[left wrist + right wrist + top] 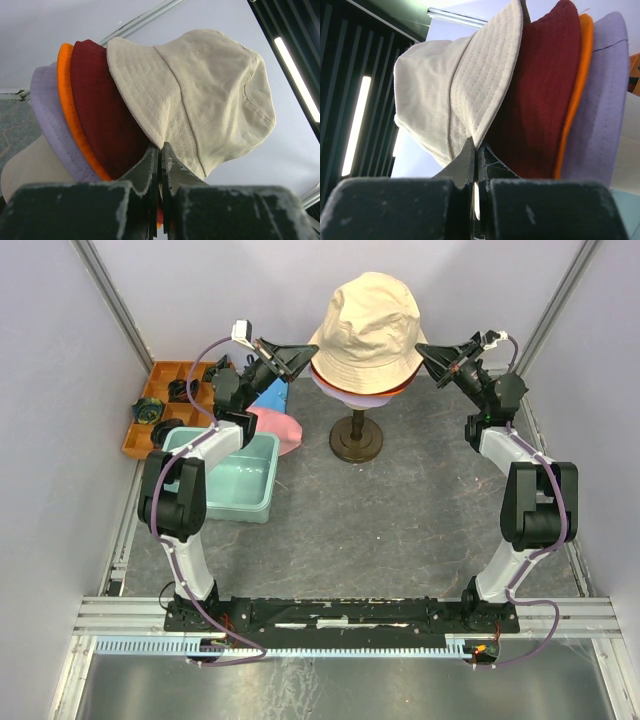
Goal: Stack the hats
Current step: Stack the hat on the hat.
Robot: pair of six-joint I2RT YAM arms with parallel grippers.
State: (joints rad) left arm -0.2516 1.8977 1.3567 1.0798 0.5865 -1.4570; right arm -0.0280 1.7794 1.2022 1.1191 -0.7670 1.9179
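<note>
Top external view: the cream hat (365, 325) is set topmost on the mannequin head (30, 170), over the dark red hat (100, 115), orange hat (67, 100) and lavender hat (47, 110). Its brim is pinched from both sides — by the left end effector (314, 356) and the right end effector (420, 347), each clenched on it. The pink hat (280, 428) is seen just behind the teal bin (272, 475); dark items are held in a compartmented tray (135, 435).
</note>
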